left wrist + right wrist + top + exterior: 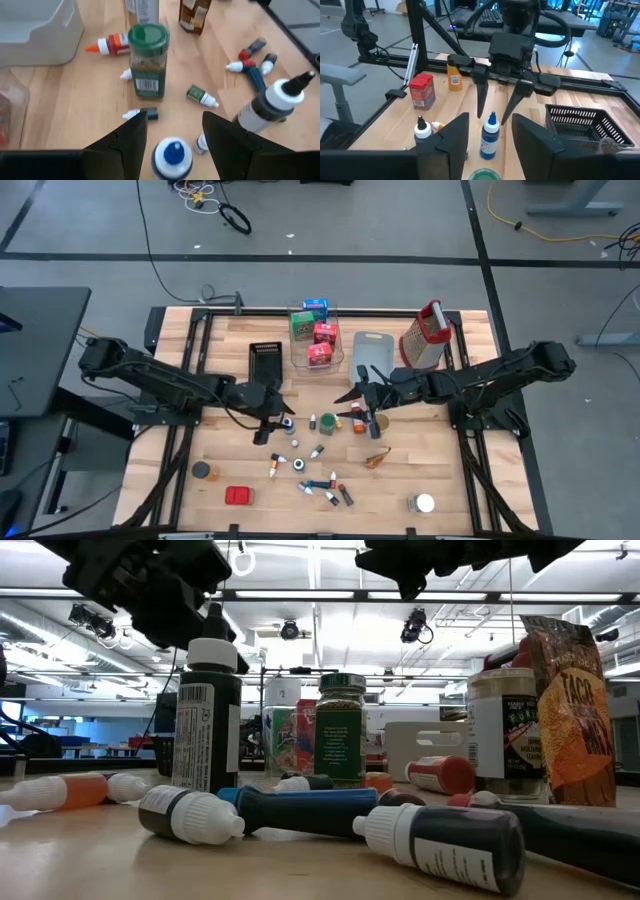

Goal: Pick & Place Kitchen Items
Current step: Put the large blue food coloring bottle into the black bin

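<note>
The left gripper (pixel 172 132) is being held open above the blue-capped bottle (pixel 172 157), not touching it; the right gripper (pixel 490 131) is also being kept open, empty, beside it.

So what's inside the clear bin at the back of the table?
The clear bin holds small boxes: a blue one, a green one and two red ones. Anything beneath them is hidden.
</note>
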Motion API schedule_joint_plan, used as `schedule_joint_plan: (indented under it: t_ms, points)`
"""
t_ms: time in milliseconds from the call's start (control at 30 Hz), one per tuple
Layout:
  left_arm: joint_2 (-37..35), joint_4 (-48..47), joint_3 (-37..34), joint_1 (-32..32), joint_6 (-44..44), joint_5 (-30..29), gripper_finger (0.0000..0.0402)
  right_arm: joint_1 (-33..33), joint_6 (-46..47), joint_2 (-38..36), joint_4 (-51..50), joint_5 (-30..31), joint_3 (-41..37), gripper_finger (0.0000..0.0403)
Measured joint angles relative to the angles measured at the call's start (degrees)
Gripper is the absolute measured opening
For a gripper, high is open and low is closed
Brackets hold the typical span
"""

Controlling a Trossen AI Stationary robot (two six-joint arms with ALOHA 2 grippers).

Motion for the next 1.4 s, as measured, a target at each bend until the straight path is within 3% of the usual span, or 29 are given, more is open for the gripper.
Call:
schedule_joint_plan:
  t_ms: [233, 433, 567, 800, 1400]
  points:
    - [-2.9, 1.9, -1.1, 0.4, 3.0, 2.6, 0.0199, 0.0, 0.6, 0.0, -0.7, 0.0, 0.0, 0.0159]
    - [-2.9, 21.2, -11.4, 0.4, 1.6, 5.4, 0.0199, 0.0, 1.0, 0.0, -1.0, 0.0, 0.0, 0.0159]
    - [-2.9, 28.3, -14.8, 0.4, 1.6, 5.6, 0.0199, 0.0, 1.0, 0.0, -0.9, 0.0, 0.0, 0.0159]
    - [-0.5, 28.5, -15.6, 0.4, 1.8, 0.2, 0.0199, -0.1, -0.5, 0.0, -0.9, 0.0, 0.0, 0.0159]
    - [1.9, 28.8, -15.6, 0.5, -2.7, -0.2, 0.0199, -0.1, -0.5, 0.0, -0.8, 0.0, 0.0, 0.0159]
